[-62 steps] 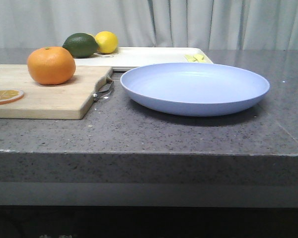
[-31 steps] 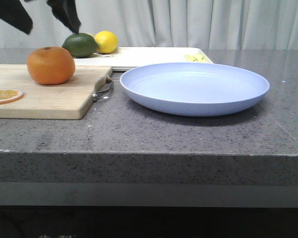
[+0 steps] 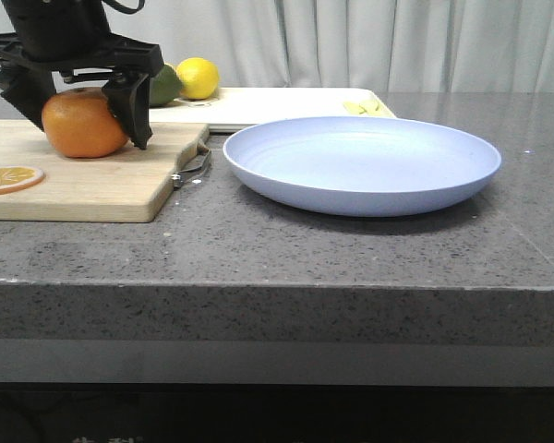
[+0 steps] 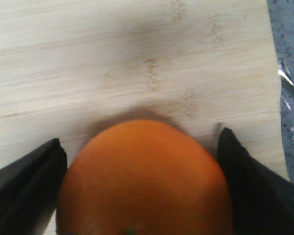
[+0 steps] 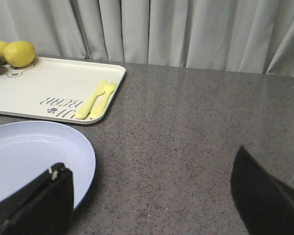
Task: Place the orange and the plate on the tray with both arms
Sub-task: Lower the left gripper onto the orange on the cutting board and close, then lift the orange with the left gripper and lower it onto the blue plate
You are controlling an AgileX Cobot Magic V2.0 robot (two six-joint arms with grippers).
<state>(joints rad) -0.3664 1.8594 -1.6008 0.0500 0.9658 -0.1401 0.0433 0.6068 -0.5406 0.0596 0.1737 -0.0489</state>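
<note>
Straddling the orange point(image 3: 81, 124) on the wooden cutting board point(image 3: 102, 180), the left pincer point(image 3: 81, 111) has its fingers apart on either side, possibly touching the skin. Right pincer point(image 5: 152, 196) gapes wide, empty, over the bench point(image 5: 196, 127) beside the plate point(image 3: 362, 164); beyond lies the tray point(image 5: 54, 90).

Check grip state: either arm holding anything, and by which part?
The left gripper straddles the orange at its sides on the cutting board; whether it has clamped can't be told. The right gripper is open, holding nothing.
</note>
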